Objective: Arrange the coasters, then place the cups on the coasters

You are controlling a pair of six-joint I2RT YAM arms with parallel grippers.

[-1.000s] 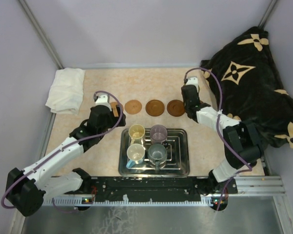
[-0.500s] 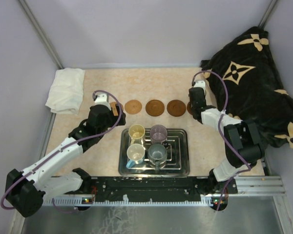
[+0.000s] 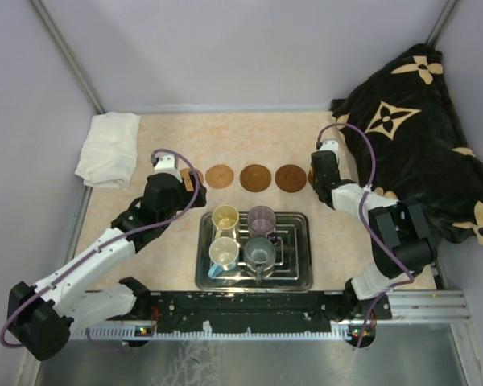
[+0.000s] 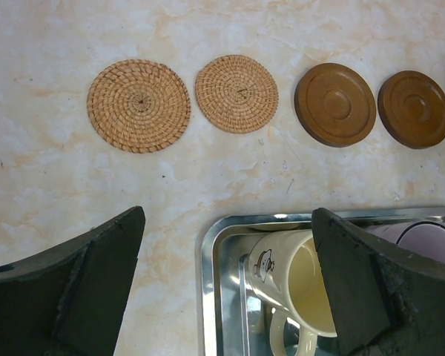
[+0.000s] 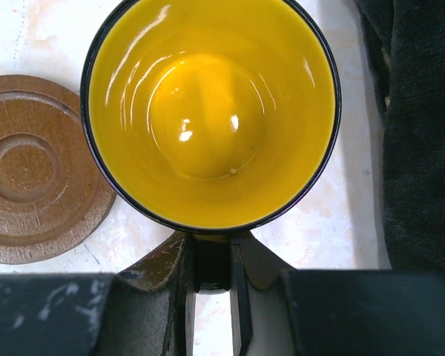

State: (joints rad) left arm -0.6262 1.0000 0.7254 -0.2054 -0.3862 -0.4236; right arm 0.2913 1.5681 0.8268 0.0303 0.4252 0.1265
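Top view high, wide; wrists close, downward; coasters [image 3: 255,177] shared.

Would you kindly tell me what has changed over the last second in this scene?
The right gripper, jaws shut on the handle of the orange-yellow cup, lowered slightly at the right end of the row of coasters. The left gripper barely shifted and stays open near the tray. The four cups in the tray and the coasters stayed put.
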